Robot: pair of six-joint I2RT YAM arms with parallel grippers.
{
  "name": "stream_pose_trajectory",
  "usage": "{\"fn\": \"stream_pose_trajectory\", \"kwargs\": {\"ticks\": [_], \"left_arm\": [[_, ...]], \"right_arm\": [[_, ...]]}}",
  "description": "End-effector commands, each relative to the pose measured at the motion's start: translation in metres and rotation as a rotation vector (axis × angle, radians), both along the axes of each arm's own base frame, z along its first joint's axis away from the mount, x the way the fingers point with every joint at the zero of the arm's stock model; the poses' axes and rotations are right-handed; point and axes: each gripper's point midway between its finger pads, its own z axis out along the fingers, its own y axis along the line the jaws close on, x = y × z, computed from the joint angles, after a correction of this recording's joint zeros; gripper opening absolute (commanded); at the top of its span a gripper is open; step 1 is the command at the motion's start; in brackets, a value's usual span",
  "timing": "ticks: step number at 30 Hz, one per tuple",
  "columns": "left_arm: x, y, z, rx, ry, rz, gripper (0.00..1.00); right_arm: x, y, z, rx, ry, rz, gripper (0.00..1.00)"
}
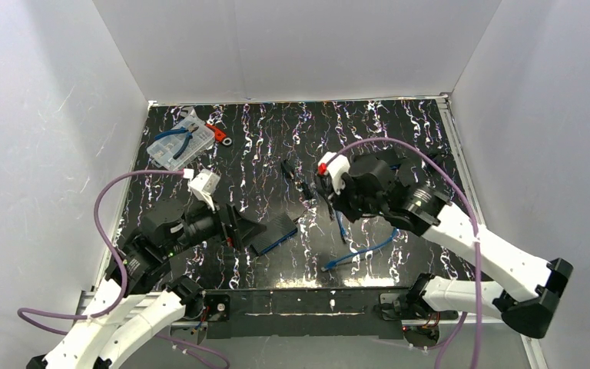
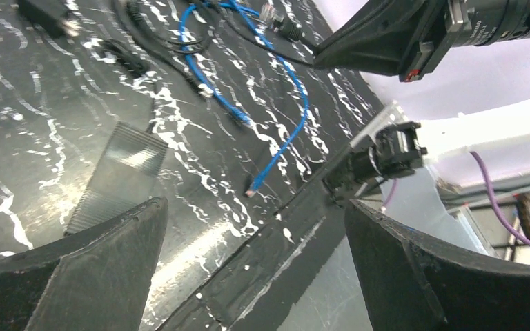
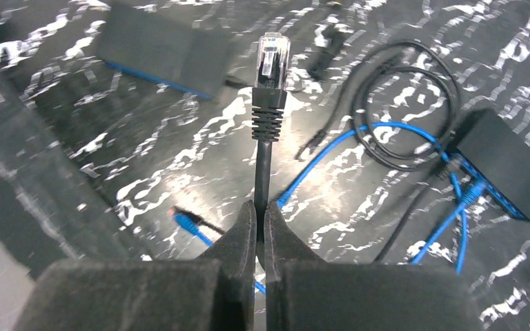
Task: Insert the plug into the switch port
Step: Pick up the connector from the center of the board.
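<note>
The plug (image 3: pixel 274 58) is seen at the upper centre of the right wrist view, pointing up the frame, well above the tips of the right pincer (image 3: pixel 260 215). The plug itself is not gripped. The pincer is clenched on its black cable (image 3: pixel 263 165) some way below the ribbed boot, so the clear plug stands out past the fingers.

The switch (image 3: pixel 159 48), a dark box with a blue edge, is found at the upper left of that view, apart from the plug, with only bare table (image 3: pixel 145 158) between them. A second dark box (image 3: pixel 507 169) lies at the right edge, with a blue cable (image 3: pixel 359 138) run into it. A coiled black lead (image 3: pixel 400 103) is laid between that box and the plug.

In the top view the left pincer (image 1: pixel 242 227) is seen just left of the switch, released, its fingers spread wide with nothing between them. A clear case (image 1: pixel 175 146) lies at the upper left.
</note>
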Motion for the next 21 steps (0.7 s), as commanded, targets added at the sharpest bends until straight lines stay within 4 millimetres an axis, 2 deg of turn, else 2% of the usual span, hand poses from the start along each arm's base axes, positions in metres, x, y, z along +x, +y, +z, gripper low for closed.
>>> {"fn": "stream_pose_trajectory", "kwargs": {"ticks": [1,2,5,9,10,13,15,21], "left_arm": [[-0.021,-0.024,0.028,-0.076,-0.025,-0.198,0.99],[-0.025,-0.029,0.031,-0.089,-0.016,-0.232,0.99],[-0.038,-0.048,0.032,-0.132,0.074,-0.372,0.99],[-0.037,-0.066,0.025,-0.170,0.173,-0.436,1.00],[-0.034,-0.069,0.022,-0.166,0.190,-0.441,1.00],[-0.032,-0.075,0.012,-0.157,0.233,-0.463,0.91],[-0.033,-0.077,0.009,-0.161,0.250,-0.483,0.82],[-0.034,-0.078,0.008,-0.164,0.259,-0.490,0.72]], "right_arm": [[-0.052,0.017,0.016,0.130,0.056,0.246,0.01],[-0.059,0.017,0.018,0.142,0.058,0.275,0.01],[-0.098,0.026,0.033,0.204,0.050,0.466,0.01],[-0.113,0.048,0.033,0.214,0.039,0.593,0.01],[-0.115,0.052,0.031,0.211,0.038,0.612,0.01],[-0.120,0.060,0.034,0.223,0.027,0.656,0.01],[-0.120,0.062,0.037,0.238,0.011,0.665,0.01],[-0.122,0.063,0.038,0.251,0.003,0.670,0.01]]}}
